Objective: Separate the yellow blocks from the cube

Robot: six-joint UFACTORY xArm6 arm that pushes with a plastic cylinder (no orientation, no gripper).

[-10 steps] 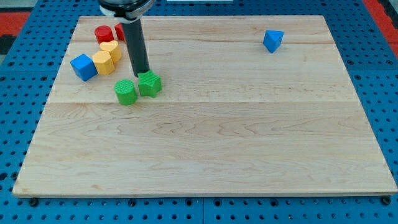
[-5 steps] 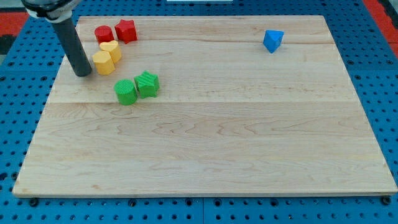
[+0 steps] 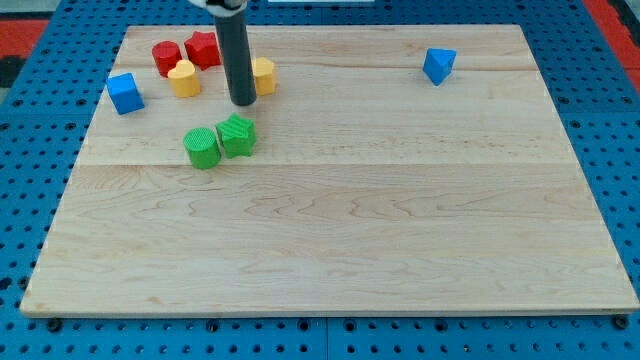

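Camera view. My tip [image 3: 242, 103] stands on the wooden board [image 3: 350, 230] in its top-left quarter. The rod carries nothing and has no jaws to open or close; whether its end touches a block cannot be told, since the rod partly hides one yellow block [image 3: 264, 75], which shows just to the view's right of the rod and slightly toward the top edge. The yellow heart-shaped block [image 3: 183, 78] lies to the view's left of my tip, close beside the red blocks [image 3: 185, 52] near the top-left corner. The blue cube [image 3: 124, 92] sits nearest the left edge, near the heart-shaped block but apart from it. Two green blocks [image 3: 220, 140] touch each other below my tip; a second blue block [image 3: 438, 65], shape uncertain, rests far off near the top-right corner.

Deciding relation, as I judge it: the heart-shaped block is the yellow one nearer the cube, lying left of my tip, so it would need pushing rightward, away from the left edge.
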